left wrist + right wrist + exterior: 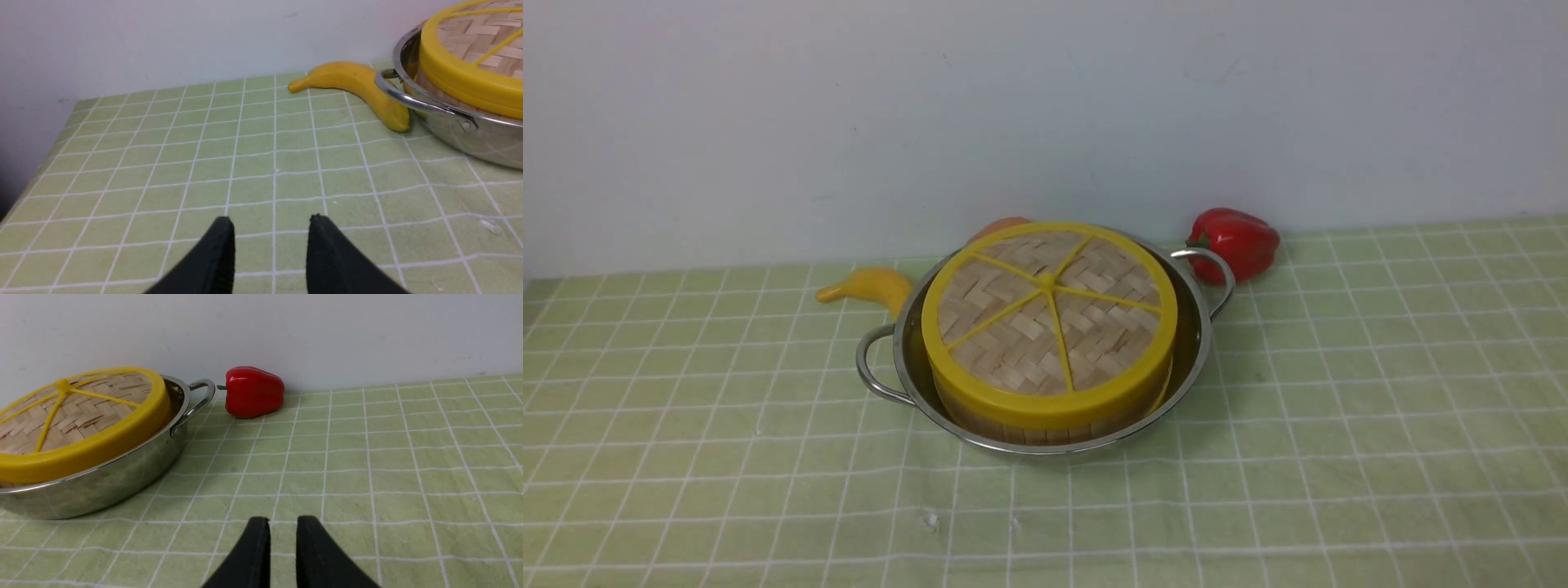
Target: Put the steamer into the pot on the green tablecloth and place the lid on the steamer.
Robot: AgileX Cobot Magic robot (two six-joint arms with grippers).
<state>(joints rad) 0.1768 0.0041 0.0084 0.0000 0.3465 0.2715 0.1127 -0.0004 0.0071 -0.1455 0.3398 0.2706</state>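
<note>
Couple of extras sitting at the back near the white wall (1045, 106): a yellow banana (870, 287) on the left side, curved, stem end pointing left, and a shiny red bell pepper (1236, 241) lying on its side over on the right. There's also something orange (999, 226) peeking out between them, mostly hidden, can't tell what.
</note>
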